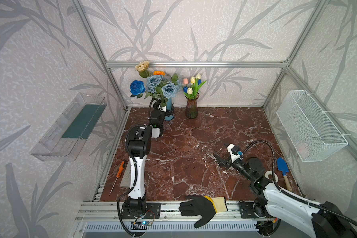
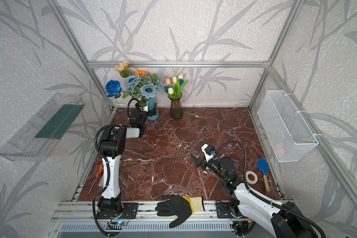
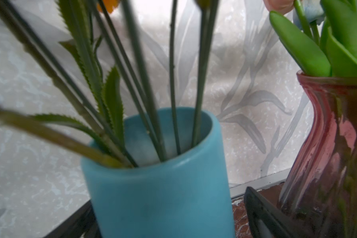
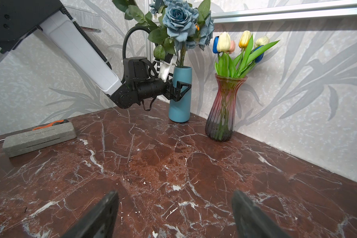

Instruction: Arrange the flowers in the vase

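Note:
The flowers stand in two vases at the back wall. A blue vase [image 1: 169, 110] [image 3: 163, 195] [image 4: 179, 99] holds the dusty-blue rose bunch [image 1: 155, 84], a deep-blue rose [image 1: 137, 87], a cream daisy [image 1: 142, 66] and an orange marigold [image 1: 158, 72]. A reddish glass vase [image 1: 191, 109] [image 4: 225, 107] holds the small tulips [image 1: 192, 84] [image 4: 235, 43]. My left gripper [image 1: 167, 111] [image 3: 169, 216] [image 4: 180, 90] is open, its jaws straddling the blue vase, with a gap showing at one finger [image 3: 258, 208]. My right gripper [image 1: 221, 151] [image 4: 175, 206] hovers open and empty over the marble.
A black and yellow glove [image 1: 200, 208] lies on the front rail. An orange screwdriver [image 1: 120, 171] and a grey case [image 4: 39, 139] lie front left. A tape roll [image 1: 271, 177] and a blue trowel [image 1: 282, 169] lie right. A wire basket [image 1: 309, 125] and a clear tray [image 1: 70, 127] hang on the side walls.

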Robot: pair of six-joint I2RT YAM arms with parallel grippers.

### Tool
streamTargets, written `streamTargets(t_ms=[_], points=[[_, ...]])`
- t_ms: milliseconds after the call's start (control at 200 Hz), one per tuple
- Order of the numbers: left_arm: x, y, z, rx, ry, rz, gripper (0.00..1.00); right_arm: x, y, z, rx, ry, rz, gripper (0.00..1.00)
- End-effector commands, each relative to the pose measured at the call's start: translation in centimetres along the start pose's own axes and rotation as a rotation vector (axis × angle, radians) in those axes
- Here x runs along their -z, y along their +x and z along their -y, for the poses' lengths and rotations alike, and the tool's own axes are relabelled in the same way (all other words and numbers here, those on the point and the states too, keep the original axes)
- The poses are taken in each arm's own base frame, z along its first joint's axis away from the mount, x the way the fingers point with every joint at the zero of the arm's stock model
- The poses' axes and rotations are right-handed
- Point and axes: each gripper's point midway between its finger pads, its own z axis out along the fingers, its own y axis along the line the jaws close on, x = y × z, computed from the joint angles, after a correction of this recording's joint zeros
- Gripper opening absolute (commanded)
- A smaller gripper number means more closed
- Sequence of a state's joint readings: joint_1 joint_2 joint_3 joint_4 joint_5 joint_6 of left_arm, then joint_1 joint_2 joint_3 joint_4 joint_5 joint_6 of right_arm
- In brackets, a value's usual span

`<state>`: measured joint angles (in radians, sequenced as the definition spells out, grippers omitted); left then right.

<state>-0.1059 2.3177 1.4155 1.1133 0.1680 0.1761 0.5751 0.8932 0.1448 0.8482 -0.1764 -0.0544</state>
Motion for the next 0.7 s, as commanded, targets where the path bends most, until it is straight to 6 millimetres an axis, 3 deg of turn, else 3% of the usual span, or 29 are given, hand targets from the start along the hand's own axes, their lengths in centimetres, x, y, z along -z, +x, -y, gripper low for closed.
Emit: streamTargets(t_ms=[0, 215, 695], points=[[0.1, -3.8, -0.4, -0.03, 0.018, 0.054, 0.99, -0.2, -2.3, 0.0, 0.02, -0.003, 0.067, 0.86], [-0.3, -3.2, -0.6, -0.011, 0.045, 0.013, 0.99, -0.2, -2.3, -0.1, 0.016, -0.007, 0.065, 0.86], [2.0, -4.1, -1.7, -0.015, -0.012, 0.062, 0.99, -0.7, -2.0, -0.4, 0.011, -0.031, 0.046, 0.86]])
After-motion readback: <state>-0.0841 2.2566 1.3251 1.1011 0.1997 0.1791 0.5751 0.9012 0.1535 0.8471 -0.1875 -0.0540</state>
